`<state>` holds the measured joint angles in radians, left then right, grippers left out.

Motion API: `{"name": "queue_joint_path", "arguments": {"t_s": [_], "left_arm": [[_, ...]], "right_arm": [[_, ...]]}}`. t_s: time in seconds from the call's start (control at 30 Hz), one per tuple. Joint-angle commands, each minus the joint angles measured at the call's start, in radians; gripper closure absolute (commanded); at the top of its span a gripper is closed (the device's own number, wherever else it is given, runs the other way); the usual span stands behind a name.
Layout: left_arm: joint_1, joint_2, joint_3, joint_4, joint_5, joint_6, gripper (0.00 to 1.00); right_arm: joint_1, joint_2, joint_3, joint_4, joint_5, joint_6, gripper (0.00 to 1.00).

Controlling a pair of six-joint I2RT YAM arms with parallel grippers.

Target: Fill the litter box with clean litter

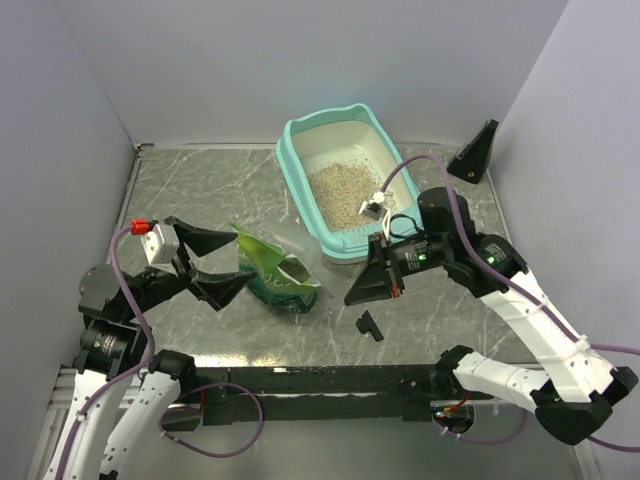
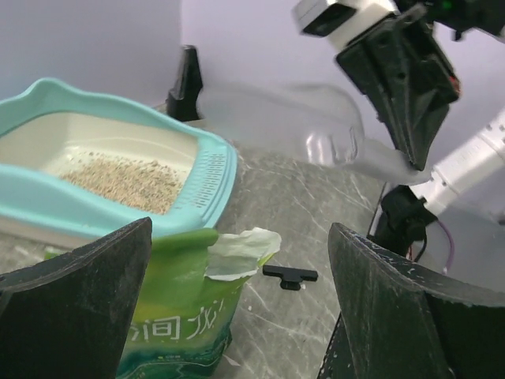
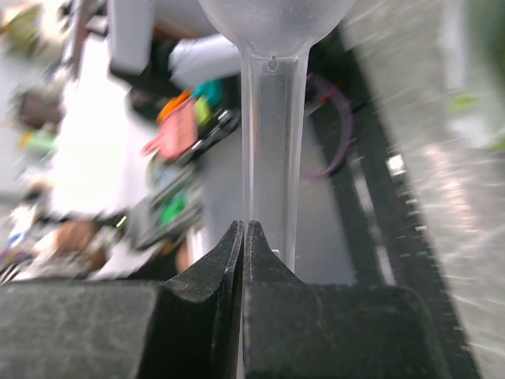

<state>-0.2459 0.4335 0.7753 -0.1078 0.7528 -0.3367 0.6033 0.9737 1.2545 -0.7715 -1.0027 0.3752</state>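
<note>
The litter box [image 1: 291, 150], a teal tray with a cream pan, stands at the back of the table with a patch of beige clean litter [image 1: 340, 191] in it. It also shows in the left wrist view as the litter box [image 2: 211, 175] holding litter [image 2: 118, 178]. A torn-open green bag [image 1: 281, 277] stands in front of it. My left gripper [image 1: 240, 263] is open just left of the bag [image 2: 177, 304], holding nothing. My right gripper [image 1: 354, 296] is shut on the handle of a clear plastic scoop [image 2: 304, 118], held in the air in front of the box. The scoop's handle [image 3: 272, 142] rises from the shut right gripper [image 3: 243, 230].
A small black T-shaped piece [image 1: 370, 326] lies on the table in front of my right gripper, also seen as the T-shaped piece [image 2: 290, 275]. A black wedge-shaped block [image 1: 475, 152] stands by the back right wall. Walls close in the table on three sides.
</note>
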Motion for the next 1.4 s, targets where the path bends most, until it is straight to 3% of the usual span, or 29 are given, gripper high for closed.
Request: {"name": "queue_joint_path", "arguments": {"t_s": [0.0,0.2,0.4,0.97,1.37], "left_arm": [[-0.009,0.027,0.056,0.043,0.167,0.111,0.03],[-0.046,0.013,0.03,0.02,0.275,0.192,0.03],[-0.082,-0.022,-0.028,0.037,0.272,0.225,0.03],[-0.098,-0.016,-0.051,0.102,0.457,0.177,0.01],[-0.099,-0.029,-0.08,0.204,0.517,0.113,0.09]], "right_arm": [[0.055,-0.001,-0.001,0.061,-0.204,0.039,1.0],[0.095,-0.043,-0.053,0.064,-0.247,0.056,1.0],[0.133,-0.064,-0.105,0.092,-0.254,0.088,1.0],[0.237,-0.041,-0.202,0.179,-0.241,0.087,1.0],[0.273,-0.024,-0.251,0.291,-0.232,0.151,1.0]]}}
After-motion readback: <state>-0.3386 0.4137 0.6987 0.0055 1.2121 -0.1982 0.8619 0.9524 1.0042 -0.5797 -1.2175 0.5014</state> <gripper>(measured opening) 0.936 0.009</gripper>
